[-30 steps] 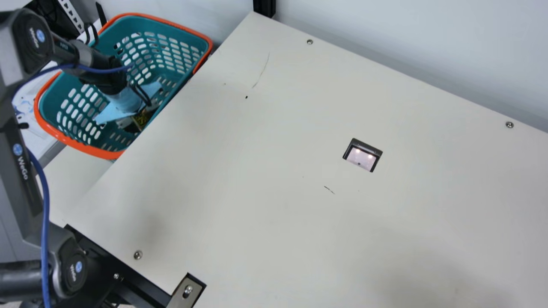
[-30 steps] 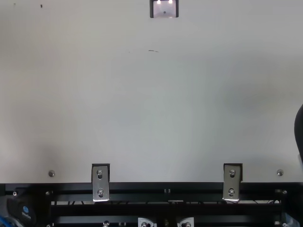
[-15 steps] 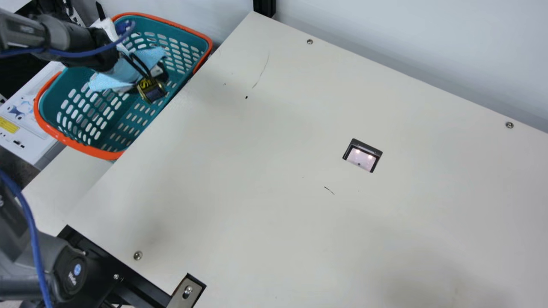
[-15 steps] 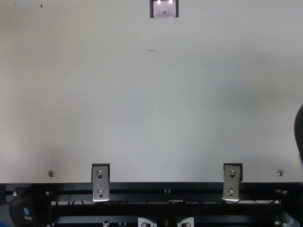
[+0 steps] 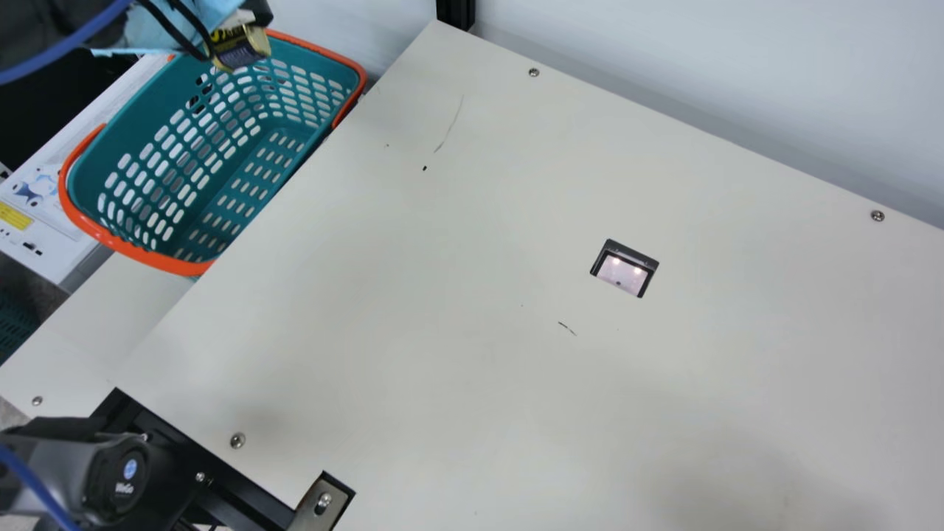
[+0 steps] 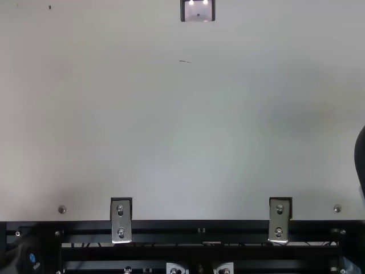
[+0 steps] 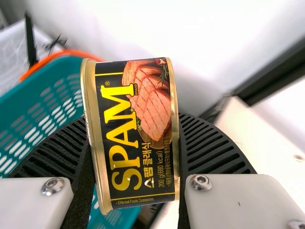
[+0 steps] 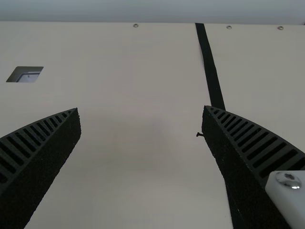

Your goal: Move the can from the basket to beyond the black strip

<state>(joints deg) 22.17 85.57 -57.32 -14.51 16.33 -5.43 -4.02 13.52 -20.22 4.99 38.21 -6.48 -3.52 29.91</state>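
Since the earlier frames, the left gripper (image 5: 248,21) has lifted the can (image 5: 240,50) up out of the basket (image 5: 140,253). The left wrist view shows 2 fingers clamped on the can, label outward. The right wrist view shows the right gripper (image 8: 141,109), 2 fingers apart, and the black strip (image 8: 209,67) reaching farther off.
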